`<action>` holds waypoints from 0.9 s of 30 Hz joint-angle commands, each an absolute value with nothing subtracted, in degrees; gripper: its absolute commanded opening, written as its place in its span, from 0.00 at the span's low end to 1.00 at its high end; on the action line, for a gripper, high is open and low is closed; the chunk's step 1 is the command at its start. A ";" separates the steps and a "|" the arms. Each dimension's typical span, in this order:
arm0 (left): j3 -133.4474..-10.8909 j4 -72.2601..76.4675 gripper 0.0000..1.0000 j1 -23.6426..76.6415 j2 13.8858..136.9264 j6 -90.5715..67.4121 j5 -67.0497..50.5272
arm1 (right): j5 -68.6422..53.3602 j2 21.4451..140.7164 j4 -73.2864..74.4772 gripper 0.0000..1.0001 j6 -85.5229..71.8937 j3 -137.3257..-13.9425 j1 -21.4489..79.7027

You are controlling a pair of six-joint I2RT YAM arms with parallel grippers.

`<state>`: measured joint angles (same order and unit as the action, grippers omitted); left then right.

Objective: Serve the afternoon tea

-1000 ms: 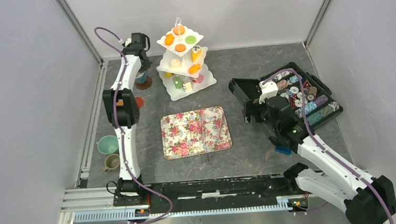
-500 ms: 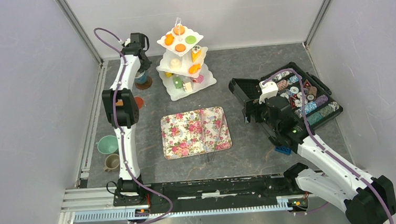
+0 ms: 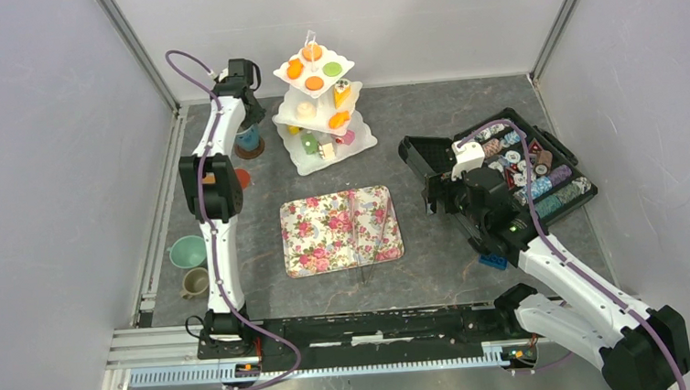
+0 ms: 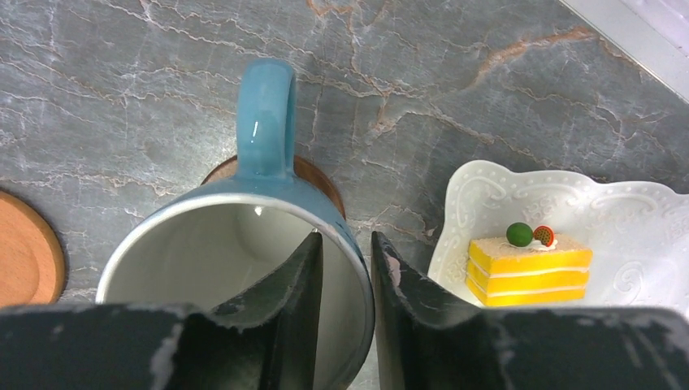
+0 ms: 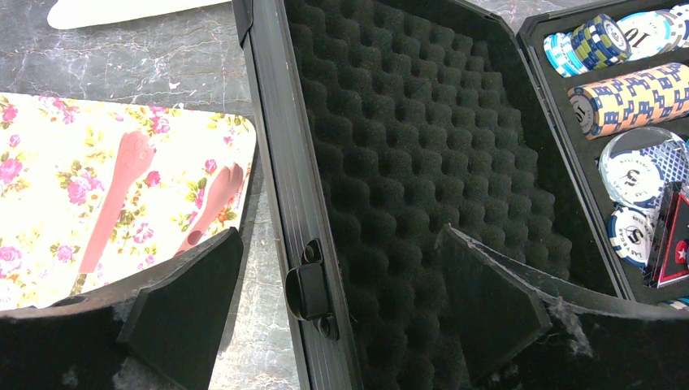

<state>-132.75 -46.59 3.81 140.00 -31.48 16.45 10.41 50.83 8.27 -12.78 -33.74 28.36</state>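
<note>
At the far left, beside the stand [image 3: 361,146]: cup [image 4: 264,122] let go.
Left gripper [image 4: 345,242] loosely straddles the teal cup's rim, jaws narrow, one finger inside; the cup sits on a brown saucer [image 4: 315,172]. Right gripper [image 5: 337,236] gapes wide over the case [image 5: 390,122] lid.

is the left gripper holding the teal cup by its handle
No, the left gripper only straddles the rim of the teal cup, one finger inside; the handle sticks out free.
</note>
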 commanded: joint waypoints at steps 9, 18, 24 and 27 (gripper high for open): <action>-134.56 -46.29 0.66 2.91 133.85 -28.70 16.75 | 8.74 50.58 6.64 0.98 -14.15 -34.98 28.37; -124.43 -47.02 0.82 -2.08 120.20 -30.38 11.74 | 7.38 49.78 6.03 0.98 -14.85 -34.33 28.39; -99.69 -36.80 0.79 -9.43 106.53 -37.33 7.14 | 6.90 48.61 5.97 0.98 -14.96 -33.40 28.39; -87.41 -30.98 0.72 -13.21 102.50 -41.58 3.09 | 7.02 48.29 6.06 0.98 -14.74 -33.16 28.39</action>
<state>-99.20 -38.72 -9.63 105.60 -34.17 8.95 7.84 49.30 7.38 -14.13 -33.71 28.34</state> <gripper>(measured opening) 0.752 0.978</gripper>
